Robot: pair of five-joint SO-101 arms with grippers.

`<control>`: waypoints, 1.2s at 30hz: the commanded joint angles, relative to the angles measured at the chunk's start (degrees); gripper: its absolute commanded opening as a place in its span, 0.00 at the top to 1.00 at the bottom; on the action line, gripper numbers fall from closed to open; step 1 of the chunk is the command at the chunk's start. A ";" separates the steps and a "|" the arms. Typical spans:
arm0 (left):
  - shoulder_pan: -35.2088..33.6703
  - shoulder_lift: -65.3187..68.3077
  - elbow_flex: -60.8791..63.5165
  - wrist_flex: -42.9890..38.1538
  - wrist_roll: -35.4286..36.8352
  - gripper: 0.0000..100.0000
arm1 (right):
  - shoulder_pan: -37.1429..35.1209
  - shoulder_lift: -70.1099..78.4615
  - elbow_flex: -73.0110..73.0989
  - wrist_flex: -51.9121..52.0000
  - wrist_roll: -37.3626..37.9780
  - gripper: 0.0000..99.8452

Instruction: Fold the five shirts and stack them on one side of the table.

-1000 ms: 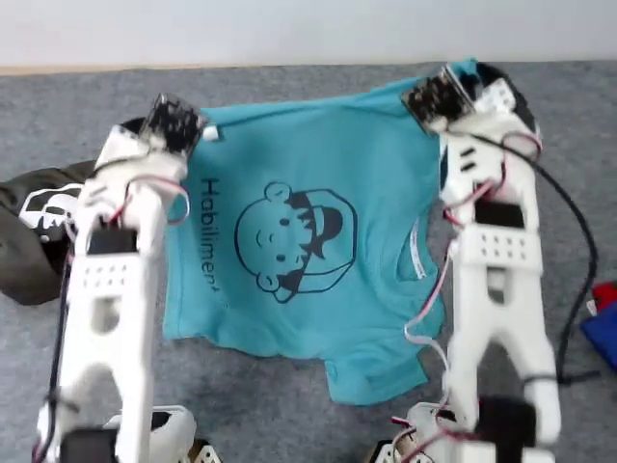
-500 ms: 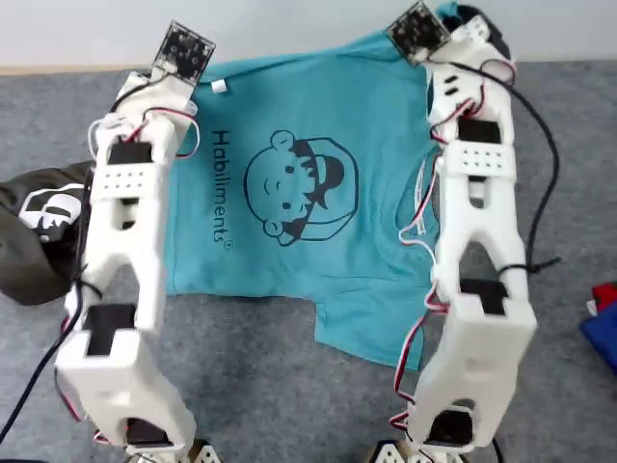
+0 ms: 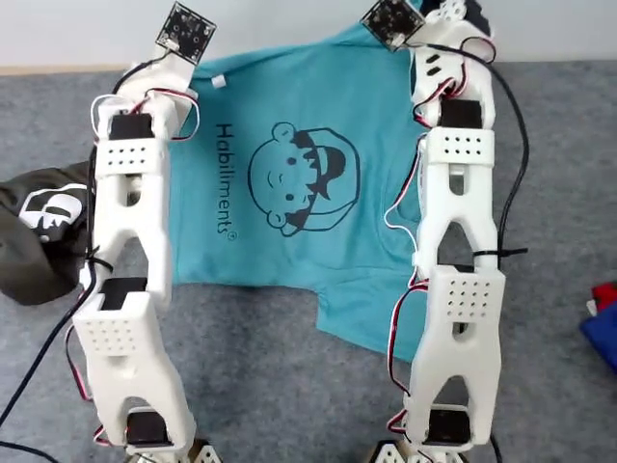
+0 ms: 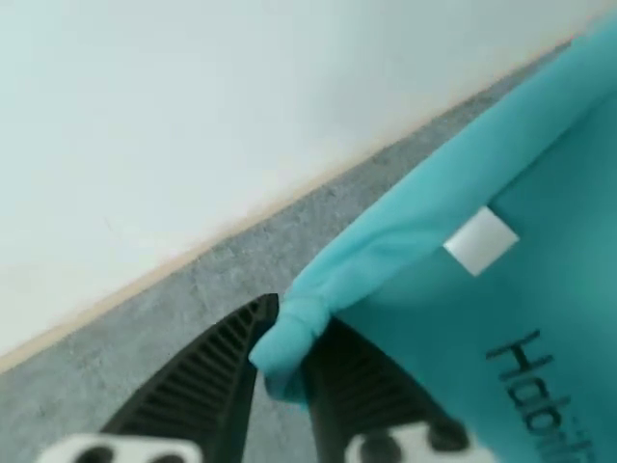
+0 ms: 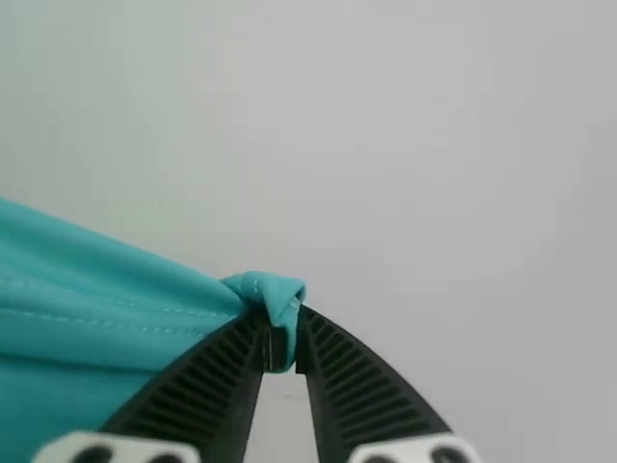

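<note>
Closest to me, one sleeve (image 3: 362, 318) of the teal shirt (image 3: 299, 193) pokes out toward the arm bases, partly under the right arm. If the far edge is brought over for a fold, I think that loose sleeve could bunch up or leave the fold crooked. The shirt lies print-up across the middle of the grey table (image 3: 270, 395).

At the far edge, the left gripper (image 4: 284, 362) is clamped on a small wad of the teal shirt's corner, and the right gripper (image 5: 280, 352) pinches an even smaller nub right at its tips. A hard or uneven pull might slip the cloth out of that right pinch and drop one corner. The dark shirt (image 3: 43, 236) heaped close beside the left arm could get caught and dragged along.

The arms cover both side edges of the teal shirt, so its neck and other sleeve are hard to make out. The dark shirt is cut off at the edge, as is something red and blue (image 3: 603, 318) on the right; I can't tell what that is.
</note>
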 commanded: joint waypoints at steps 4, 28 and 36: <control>-0.35 -1.23 -4.18 9.05 0.35 1.00 | -0.04 -1.19 -12.22 17.27 0.53 0.99; -2.73 -1.05 -7.34 42.90 -21.01 1.00 | 1.19 -7.25 -29.89 82.15 0.18 0.99; -3.43 -0.70 -7.34 47.30 -27.78 1.00 | 1.19 -23.78 -5.71 82.15 0.09 0.99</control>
